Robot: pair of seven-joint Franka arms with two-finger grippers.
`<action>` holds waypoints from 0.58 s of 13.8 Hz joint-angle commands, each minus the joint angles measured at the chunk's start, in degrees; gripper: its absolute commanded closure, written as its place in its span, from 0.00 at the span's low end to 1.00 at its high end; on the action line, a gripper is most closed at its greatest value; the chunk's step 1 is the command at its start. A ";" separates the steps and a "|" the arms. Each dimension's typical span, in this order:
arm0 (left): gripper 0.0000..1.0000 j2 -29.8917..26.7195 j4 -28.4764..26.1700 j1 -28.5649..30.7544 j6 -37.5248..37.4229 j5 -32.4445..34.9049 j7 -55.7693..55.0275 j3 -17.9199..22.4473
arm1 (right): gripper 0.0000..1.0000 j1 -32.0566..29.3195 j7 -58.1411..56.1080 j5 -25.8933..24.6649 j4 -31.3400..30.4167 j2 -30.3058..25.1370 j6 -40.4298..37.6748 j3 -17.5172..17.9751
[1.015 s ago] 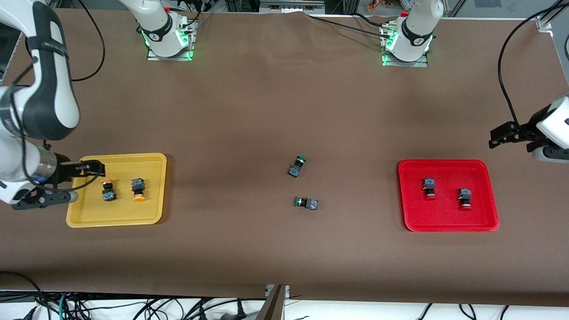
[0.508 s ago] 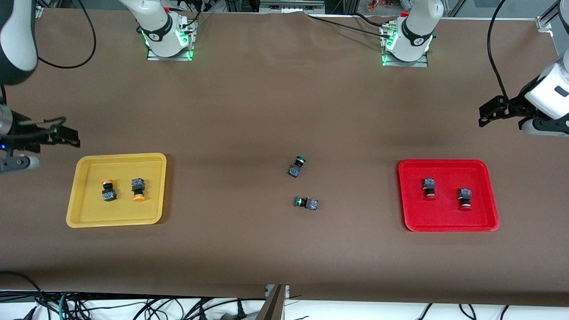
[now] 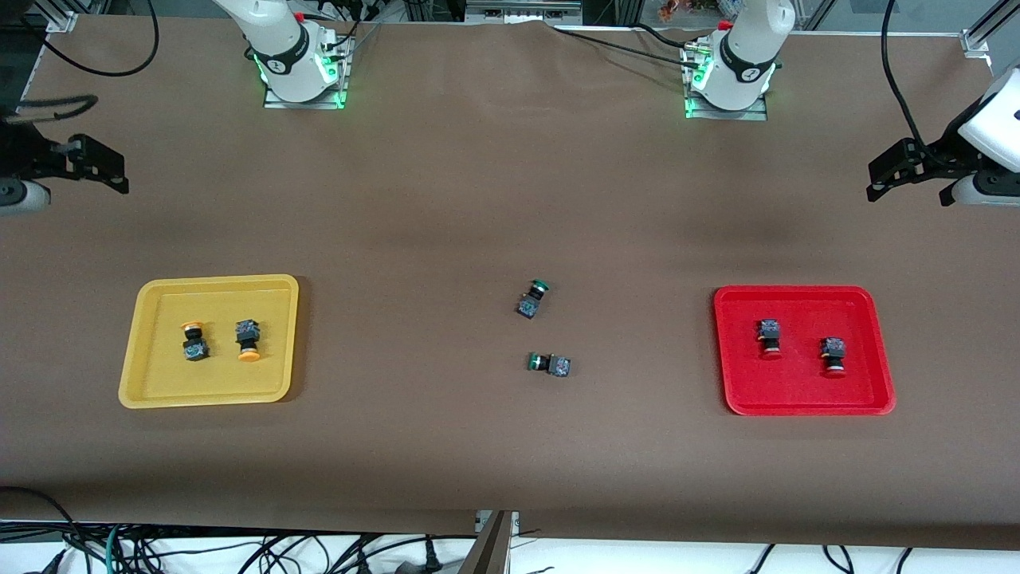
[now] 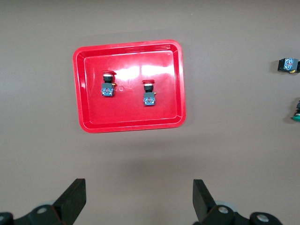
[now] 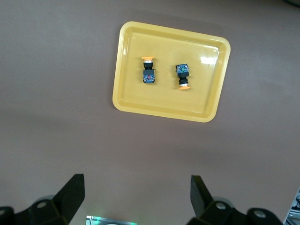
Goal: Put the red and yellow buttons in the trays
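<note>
The yellow tray [image 3: 151,383] holds two yellow-capped buttons [image 3: 194,340] [image 3: 248,340]; both also show in the right wrist view [image 5: 148,70] [image 5: 182,76]. The red tray [image 3: 737,391] holds two red-capped buttons [image 3: 769,338] [image 3: 833,355]; both also show in the left wrist view [image 4: 108,84] [image 4: 149,93]. My right gripper [image 3: 107,171] is open and empty, high over the bare cloth at the right arm's end. My left gripper [image 3: 896,171] is open and empty, high over the cloth at the left arm's end.
Two green-capped buttons [image 3: 531,298] [image 3: 550,364] lie on their sides on the brown cloth at mid-table, between the trays. The arm bases [image 3: 299,64] [image 3: 729,72] stand along the table edge farthest from the front camera.
My right gripper has risen from over the yellow tray and drawn back toward its base side. My left gripper has also risen and drawn back. The buttons and trays have not moved.
</note>
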 commanded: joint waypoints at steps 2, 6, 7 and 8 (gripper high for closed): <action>0.00 -0.09 1.01 -0.39 -3.47 -1.20 -0.97 0.41 | 0.00 -0.14 0.31 1.10 -4.66 -3.00 0.22 0.00; 0.00 1.58 2.87 -0.39 -5.34 -2.50 -0.79 0.49 | 0.00 -0.23 5.85 3.12 -4.40 -2.48 -0.31 0.00; 0.00 1.93 2.96 -0.39 -5.25 -2.86 -0.88 0.49 | 0.00 -0.23 5.67 3.21 -3.79 -1.43 -0.40 -0.26; 0.00 2.11 2.87 -0.47 -5.34 -2.87 -0.88 0.41 | 0.00 -0.23 5.67 3.21 -2.65 -0.55 -0.66 -0.44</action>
